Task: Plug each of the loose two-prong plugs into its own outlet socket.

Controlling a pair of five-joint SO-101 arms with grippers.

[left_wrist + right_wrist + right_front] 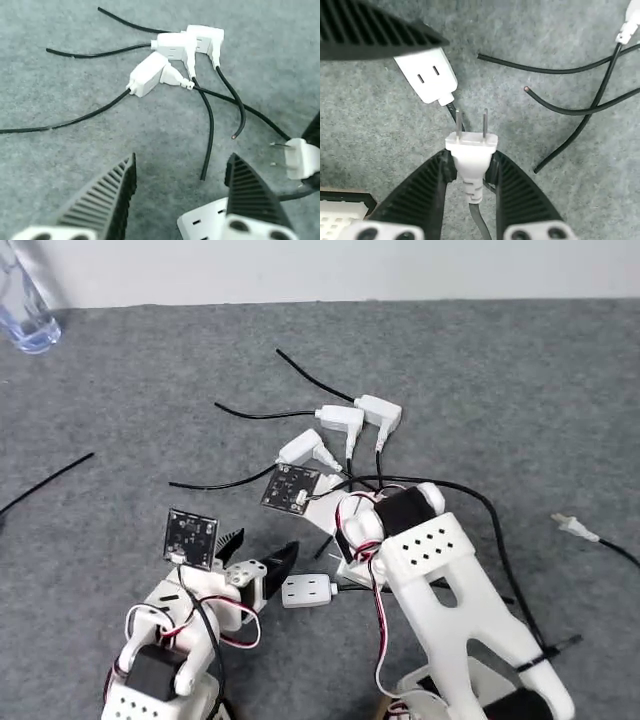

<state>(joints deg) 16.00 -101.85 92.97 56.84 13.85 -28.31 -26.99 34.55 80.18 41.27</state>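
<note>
Grey carpet-like tabletop (120, 390), two arms low at near edge, black cords & white plugs scattered about.

R gripper (470, 157) clamped on white two-prong plug (470, 146), prongs bare, pointing past side of white outlet socket (426, 75) lying flat just ahead; not yet in, small gap btwn. L gripper (182, 161) spread wide, holding nothing, one finger right over that socket's edge; touching or not, can't tell. Farther back, cluster of white socket blocks (345, 425) w/ black cords, packed together; one seated plug (172, 77) looks mated w/ its block, rest can't tell. Second loose plug (572, 526) well apart on R arm's outer side, flat on surface, prongs bare. Clear vessel (28, 315) at far corner; contents can't tell.
</note>
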